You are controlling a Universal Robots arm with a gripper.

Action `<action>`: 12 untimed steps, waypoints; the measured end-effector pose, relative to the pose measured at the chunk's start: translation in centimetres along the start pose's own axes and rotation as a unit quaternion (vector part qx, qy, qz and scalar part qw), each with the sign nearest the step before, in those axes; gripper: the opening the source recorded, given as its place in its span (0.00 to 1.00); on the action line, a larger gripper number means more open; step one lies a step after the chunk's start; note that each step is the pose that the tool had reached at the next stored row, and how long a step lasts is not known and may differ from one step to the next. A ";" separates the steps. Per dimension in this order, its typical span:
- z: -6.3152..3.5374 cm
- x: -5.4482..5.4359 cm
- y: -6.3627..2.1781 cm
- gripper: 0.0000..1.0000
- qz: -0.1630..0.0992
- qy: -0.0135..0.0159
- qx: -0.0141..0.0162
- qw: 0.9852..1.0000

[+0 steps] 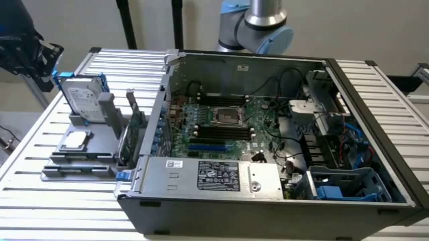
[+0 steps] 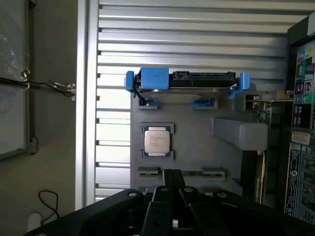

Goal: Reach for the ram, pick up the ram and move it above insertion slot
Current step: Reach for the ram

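Now | ram (image 2: 197, 173) in tray (image 2: 197, 147) | HDD (image 2: 197, 81), CPU (image 2: 157, 140), card (image 2: 262, 114) alongside | pincer (image 2: 173, 179) above

The bench (image 1: 40, 150) has a top of pale, ribbed aluminium slats with dark grooves between them. Behind it in the exterior view stands a plain off-white wall (image 1: 74, 20), crossed by black upright poles (image 1: 124, 22). Beside the bench, the wrist view shows a dull grey-brown floor (image 2: 54, 147) with a black cable (image 2: 47, 201) lying on it, and a clear panel (image 2: 12, 73). The light is soft and even.
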State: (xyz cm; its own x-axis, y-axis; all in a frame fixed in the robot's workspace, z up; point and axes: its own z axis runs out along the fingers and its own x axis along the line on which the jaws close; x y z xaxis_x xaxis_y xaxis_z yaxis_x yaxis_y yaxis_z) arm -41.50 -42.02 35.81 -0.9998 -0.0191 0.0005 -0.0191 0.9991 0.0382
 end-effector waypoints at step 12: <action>0.03 -1.4 -1.52 0.11 0.000 0.003 0.000 1.000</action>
State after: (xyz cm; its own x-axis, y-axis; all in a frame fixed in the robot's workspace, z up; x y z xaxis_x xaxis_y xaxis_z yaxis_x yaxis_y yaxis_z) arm -40.03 -43.51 35.72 -0.9998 -0.0192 0.0057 -0.0189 0.9991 0.0382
